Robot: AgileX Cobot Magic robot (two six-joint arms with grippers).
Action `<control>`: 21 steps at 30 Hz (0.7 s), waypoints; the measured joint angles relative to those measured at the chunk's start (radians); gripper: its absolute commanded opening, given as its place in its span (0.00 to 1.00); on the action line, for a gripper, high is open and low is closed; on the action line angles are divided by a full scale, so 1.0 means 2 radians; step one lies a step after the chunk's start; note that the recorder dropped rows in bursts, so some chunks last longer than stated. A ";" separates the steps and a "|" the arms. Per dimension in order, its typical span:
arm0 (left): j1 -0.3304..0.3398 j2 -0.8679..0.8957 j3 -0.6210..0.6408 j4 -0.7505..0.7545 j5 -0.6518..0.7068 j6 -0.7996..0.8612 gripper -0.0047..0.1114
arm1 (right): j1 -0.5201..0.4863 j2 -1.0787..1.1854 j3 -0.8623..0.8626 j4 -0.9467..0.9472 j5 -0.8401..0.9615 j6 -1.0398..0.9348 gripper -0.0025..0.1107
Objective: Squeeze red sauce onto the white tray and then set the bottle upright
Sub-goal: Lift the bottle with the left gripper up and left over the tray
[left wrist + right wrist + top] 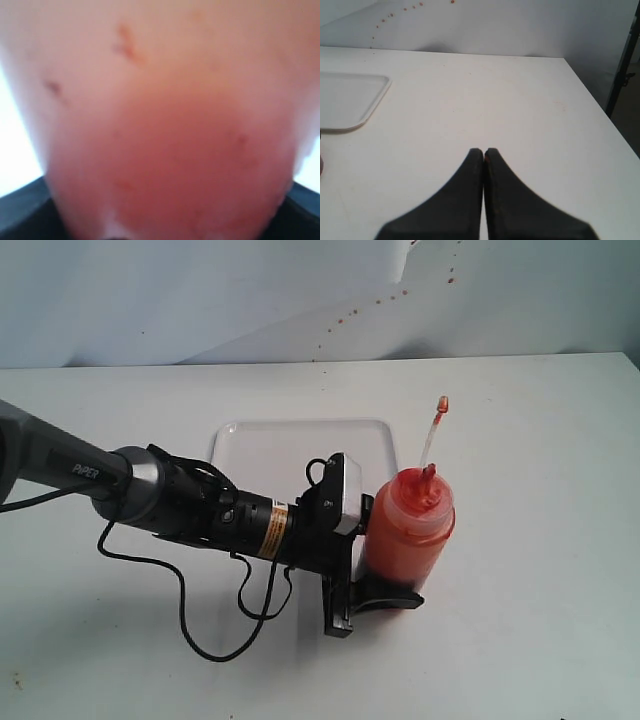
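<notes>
The bottle (408,525) stands upright on the table, just off the front right corner of the white tray (300,440). Its red nozzle points up, and the clear cap strap (432,435) rises above it. Bright red sauce (400,540) shows through the plastic. No blobs are visible on the tray. My left gripper (398,578) is shut on the bottle's lower body. In the left wrist view the bottle (165,130) fills the picture, with a dark finger (20,215) at each lower corner. My right gripper (484,151) is shut and empty above bare table, with the tray's corner (350,100) off to one side.
The left arm and its looping black cable (200,610) lie across the table in front of the tray. Small red specks dot the back wall (350,310). The table edge (600,110) and a dark stand (622,65) are near the right gripper.
</notes>
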 measured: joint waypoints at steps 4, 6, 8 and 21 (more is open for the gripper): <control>0.000 0.000 0.000 0.001 0.001 0.000 0.04 | 0.000 0.000 0.000 0.000 0.000 0.000 0.02; 0.000 0.000 0.000 0.003 0.001 0.000 0.04 | 0.000 0.000 0.000 0.000 0.000 0.000 0.02; 0.000 0.000 0.000 0.003 0.001 0.000 0.04 | 0.000 0.000 0.000 0.000 0.000 0.000 0.02; 0.029 -0.044 0.000 0.051 0.001 -0.020 0.04 | 0.000 0.000 0.000 0.000 0.000 0.000 0.02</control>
